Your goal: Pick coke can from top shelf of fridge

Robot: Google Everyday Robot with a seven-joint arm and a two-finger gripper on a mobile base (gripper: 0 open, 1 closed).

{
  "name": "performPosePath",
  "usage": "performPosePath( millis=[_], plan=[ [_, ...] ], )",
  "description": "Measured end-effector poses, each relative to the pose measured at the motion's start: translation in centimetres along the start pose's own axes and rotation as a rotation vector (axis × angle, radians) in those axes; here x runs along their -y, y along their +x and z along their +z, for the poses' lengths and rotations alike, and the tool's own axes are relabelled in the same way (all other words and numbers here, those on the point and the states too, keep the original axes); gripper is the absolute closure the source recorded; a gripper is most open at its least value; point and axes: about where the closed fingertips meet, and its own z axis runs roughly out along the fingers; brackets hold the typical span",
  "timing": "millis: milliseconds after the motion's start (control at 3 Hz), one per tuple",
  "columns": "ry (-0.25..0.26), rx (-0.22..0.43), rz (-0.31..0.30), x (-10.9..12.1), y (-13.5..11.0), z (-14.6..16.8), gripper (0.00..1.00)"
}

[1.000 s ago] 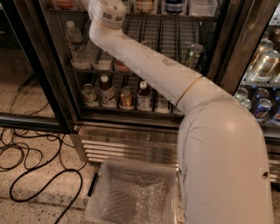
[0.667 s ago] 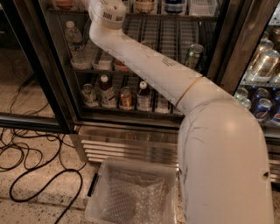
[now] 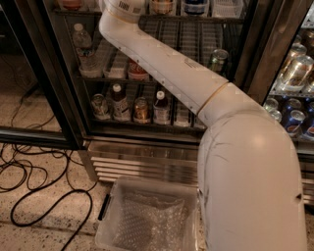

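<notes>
The fridge (image 3: 64,98) stands in front of me with its glass door open. My white arm (image 3: 167,68) reaches up and left from the lower right towards the top shelf (image 3: 216,18), whose front edge runs along the top of the view. The arm's wrist (image 3: 122,6) leaves the frame at the top edge, so the gripper is out of view above it. The coke can is out of view. Only the bottoms of a few drinks (image 3: 162,6) show on the top shelf.
A red can (image 3: 137,71) sits on the middle rack behind the arm, with a water bottle (image 3: 84,46) to its left and a green can (image 3: 217,59) to its right. The lower rack holds bottles and a brown-gold can (image 3: 141,109). A clear plastic bin (image 3: 147,215) and black cables (image 3: 34,191) lie on the floor.
</notes>
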Motion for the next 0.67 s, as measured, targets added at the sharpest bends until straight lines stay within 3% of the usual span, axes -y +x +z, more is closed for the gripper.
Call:
performPosePath(
  millis=[333, 667],
  plan=[
    [-0.025, 0.0, 0.072, -0.1, -1.3, 0.1, 1.0],
    [-0.059, -0.036, 0.215, -0.2, -2.1, -1.1, 1.0]
  ],
)
